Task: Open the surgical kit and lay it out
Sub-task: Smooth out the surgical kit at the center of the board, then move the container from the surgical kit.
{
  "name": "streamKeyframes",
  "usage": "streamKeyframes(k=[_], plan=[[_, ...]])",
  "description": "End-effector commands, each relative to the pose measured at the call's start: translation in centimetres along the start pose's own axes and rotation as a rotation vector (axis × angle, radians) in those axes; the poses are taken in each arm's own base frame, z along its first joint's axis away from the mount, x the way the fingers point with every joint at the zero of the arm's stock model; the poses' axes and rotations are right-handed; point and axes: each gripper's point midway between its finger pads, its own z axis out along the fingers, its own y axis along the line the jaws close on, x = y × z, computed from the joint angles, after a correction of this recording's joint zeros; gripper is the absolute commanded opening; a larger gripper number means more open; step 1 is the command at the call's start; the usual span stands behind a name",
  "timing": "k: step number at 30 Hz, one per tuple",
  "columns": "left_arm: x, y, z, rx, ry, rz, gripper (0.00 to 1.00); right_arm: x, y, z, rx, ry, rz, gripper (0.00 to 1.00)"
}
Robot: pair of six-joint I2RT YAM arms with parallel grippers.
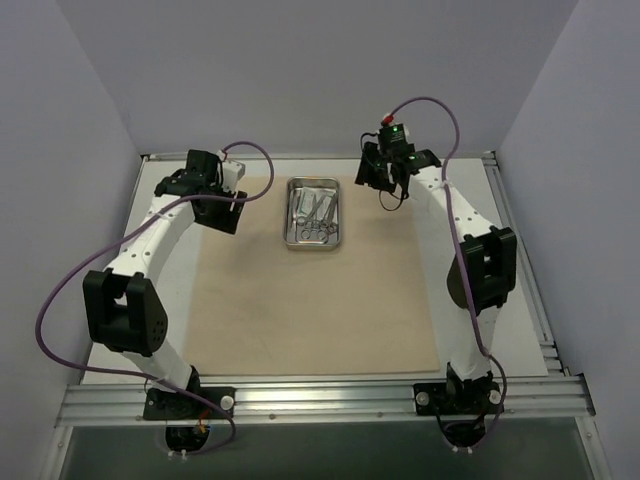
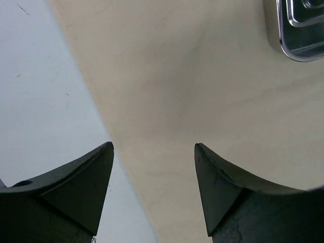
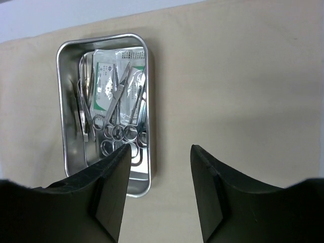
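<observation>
— Lifting the instruments out one at a time is our next job, we judge: the beige cloth wrap point(image 1: 320, 310) lies spread flat under the small rectangular steel tray point(image 3: 65, 126), which is full.
— Agreed. We should pinch the slim metal clamps point(image 3: 121, 109) by their ring handles, clear of the white packets point(image 3: 105, 81) beneath.
— Our right claw point(image 3: 160, 148) hangs just right of the tray, jaws parted, empty.
— And our left claw point(image 2: 153, 146), left of the tray over the cloth's edge, gapes wide, touching nothing.

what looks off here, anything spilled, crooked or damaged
Nothing stands out. The beige cloth lies flat, the steel tray sits level on it, and the clamps and packets are all inside the tray, just overlapping, not spilled.
</observation>
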Motion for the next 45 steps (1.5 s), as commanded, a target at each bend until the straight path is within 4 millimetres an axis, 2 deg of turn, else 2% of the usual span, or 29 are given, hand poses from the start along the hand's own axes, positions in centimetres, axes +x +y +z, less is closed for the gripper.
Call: streamKeyframes(k=[1,2,3,5,9,14,18,22,24,28,32,35,39,40,43,45], plan=[[0.2,-0.3,1.2,0.017,0.06,-0.04,0.74,1.8,1.3,3.1,0.003,0.059,-0.028,0.45],[-0.3,-0.2,1.7,0.017,0.062,-0.043,0.74,1.6,2.1,3.6,-0.019,0.052,-0.033,0.44],[-0.4,-0.2,2.0,0.017,0.065,-0.049,0.74,2.2,2.3,4.8,-0.028,0.069,-0.037,0.43],[-0.7,-0.2,2.9,0.019,0.076,-0.054,0.74,2.2,3.0,5.7,-0.043,0.07,-0.041,0.41],[-0.6,-0.3,4.4,0.022,0.105,-0.069,0.74,3.7,2.6,8.3,-0.041,0.108,-0.036,0.37],[-0.1,-0.4,6.2,0.026,0.146,-0.083,0.74,5.1,2.4,10.3,-0.037,0.144,-0.034,0.31],[-0.1,-0.3,6.9,0.024,0.16,-0.084,0.74,6.5,1.6,12.2,-0.017,0.179,-0.034,0.28],[-0.3,0.3,7.2,0.0,0.169,-0.083,0.74,6.1,2.4,13.1,-0.036,0.179,-0.035,0.26],[-0.7,0.5,7.5,-0.002,0.163,-0.085,0.74,6.4,2.1,13.6,-0.021,0.187,-0.036,0.24],[-0.8,0.9,7.8,-0.003,0.17,-0.094,0.74,6.3,1.9,13.8,-0.004,0.177,-0.038,0.15],[-0.6,1.4,8.2,-0.009,0.18,-0.099,0.74,5.6,1.0,13.1,0.032,0.159,-0.078,0.08],[-0.6,1.9,8.2,-0.016,0.178,-0.106,0.74,4.5,-0.3,12.4,0.049,0.148,-0.129,0.03],[-0.6,2.3,8.2,-0.023,0.177,-0.106,0.74,2.9,-3.3,11.4,0.092,0.146,-0.174,0.0],[-0.5,2.4,8.2,-0.029,0.178,-0.106,0.74,2.7,-4.7,11.3,0.108,0.15,-0.181,0.0],[-0.3,2.8,8.2,-0.04,0.183,-0.106,0.74,1.7,-6.0,10.7,0.048,0.164,-0.295,0.0],[-0.1,3.0,8.2,-0.041,0.187,-0.102,0.74,2.2,-6.6,10.5,-0.014,0.217,-0.423,0.0]])
